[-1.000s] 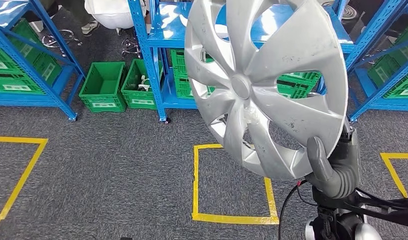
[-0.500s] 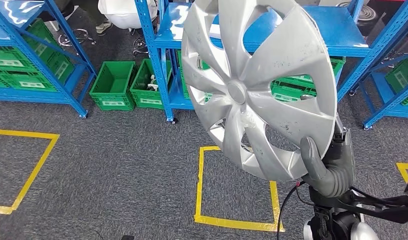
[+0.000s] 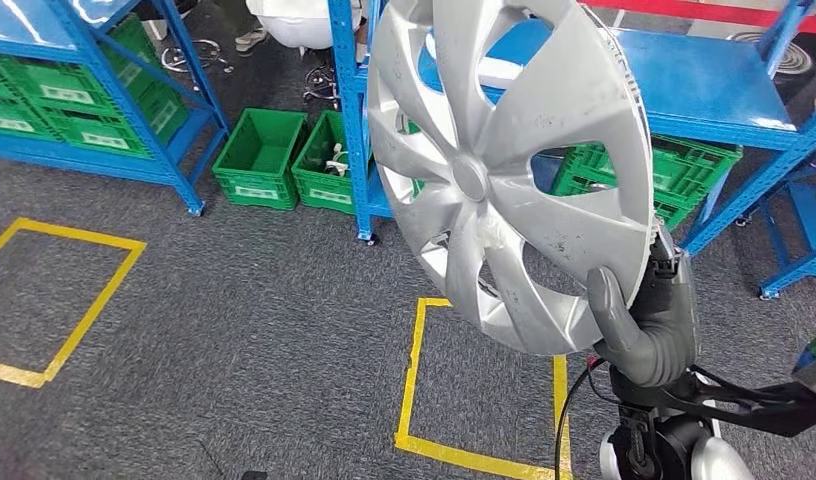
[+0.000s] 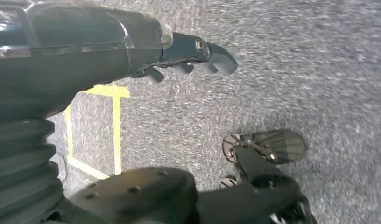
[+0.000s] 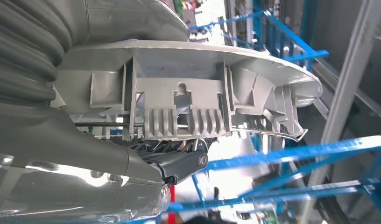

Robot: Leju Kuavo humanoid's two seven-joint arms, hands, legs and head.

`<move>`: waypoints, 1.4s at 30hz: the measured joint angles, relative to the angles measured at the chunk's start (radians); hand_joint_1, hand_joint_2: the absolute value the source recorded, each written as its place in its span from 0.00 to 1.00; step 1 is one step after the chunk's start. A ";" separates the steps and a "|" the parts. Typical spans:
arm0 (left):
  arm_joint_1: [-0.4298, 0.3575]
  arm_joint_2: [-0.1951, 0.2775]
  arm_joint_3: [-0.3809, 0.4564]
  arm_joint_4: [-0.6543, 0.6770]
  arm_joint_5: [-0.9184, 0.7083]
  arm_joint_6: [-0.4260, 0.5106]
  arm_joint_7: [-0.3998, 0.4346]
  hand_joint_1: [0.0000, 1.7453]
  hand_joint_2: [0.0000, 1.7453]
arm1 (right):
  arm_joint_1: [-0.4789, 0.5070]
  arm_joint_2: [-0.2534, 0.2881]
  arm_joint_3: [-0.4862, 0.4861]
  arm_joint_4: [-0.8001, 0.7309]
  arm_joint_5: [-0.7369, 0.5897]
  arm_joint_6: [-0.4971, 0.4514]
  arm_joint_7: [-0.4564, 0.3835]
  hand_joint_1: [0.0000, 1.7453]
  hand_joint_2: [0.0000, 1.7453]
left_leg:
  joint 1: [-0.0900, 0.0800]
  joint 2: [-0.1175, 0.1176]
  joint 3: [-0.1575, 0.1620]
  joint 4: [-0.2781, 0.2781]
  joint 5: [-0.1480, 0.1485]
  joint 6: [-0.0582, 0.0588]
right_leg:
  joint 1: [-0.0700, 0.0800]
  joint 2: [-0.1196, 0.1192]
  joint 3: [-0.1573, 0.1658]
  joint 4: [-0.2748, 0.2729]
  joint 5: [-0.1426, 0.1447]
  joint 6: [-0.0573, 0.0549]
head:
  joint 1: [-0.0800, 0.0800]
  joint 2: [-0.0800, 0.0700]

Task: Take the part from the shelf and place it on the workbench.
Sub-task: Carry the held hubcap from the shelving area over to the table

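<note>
Head view: right hand (image 3: 639,330) grips lower rim of silver hubcap (image 3: 504,170), held upright above grey carpet (image 3: 234,330); blue shelf (image 3: 704,90) and green crates (image 3: 259,160) behind.
Left wrist view: left hand (image 4: 188,53) hangs over carpet, fingers (image 4: 219,58) slightly curled, holding nothing.
Right wrist view: thumb and fingers (image 5: 184,163) pinch hubcap rim.

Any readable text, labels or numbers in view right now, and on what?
None can be read.
White labels on the green crates: too small and blurred.
Silver wheel cover in the right hand: no legible marking in either the head or right wrist view.
</note>
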 joint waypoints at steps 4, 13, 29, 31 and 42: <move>-0.002 -0.005 0.000 0.000 -0.001 0.000 0.000 0.00 1.00 | -0.001 -0.001 0.000 -0.003 0.004 -0.003 0.003 1.00 1.00 | 0.008 -0.050 0.009 -0.009 0.005 0.013 | -0.008 0.076 -0.078 0.179 -0.098 0.016 | 0.013 0.000; 0.002 -0.014 0.000 0.000 -0.002 -0.001 -0.001 0.00 1.00 | -0.005 0.000 0.000 -0.003 0.005 -0.005 0.008 1.00 1.00 | 0.005 -0.147 0.010 -0.006 0.003 0.000 | -0.009 0.144 -0.039 0.010 0.041 -0.009 | 0.021 0.000; 0.000 -0.014 0.000 0.000 0.000 -0.003 -0.003 0.00 1.00 | -0.010 0.000 0.010 -0.005 0.014 -0.004 0.008 1.00 1.00 | 0.010 0.025 -0.009 0.010 0.001 -0.020 | -0.011 0.002 -0.006 -0.004 0.017 0.006 | 0.004 0.000; 0.001 -0.013 0.000 0.000 0.000 -0.003 -0.003 0.00 1.00 | -0.010 0.000 0.010 -0.005 0.014 -0.004 0.008 1.00 1.00 | 0.011 0.000 -0.008 0.007 0.003 -0.006 | -0.015 0.005 -0.002 0.002 0.003 0.016 | 0.008 0.000; 0.001 -0.015 0.001 0.000 0.000 -0.003 -0.002 0.00 1.00 | -0.010 0.001 0.010 -0.003 0.015 -0.003 0.008 1.00 1.00 | -0.004 -0.137 -0.004 0.007 0.009 0.014 | -0.006 0.136 -0.043 0.044 0.030 -0.022 | 0.025 0.000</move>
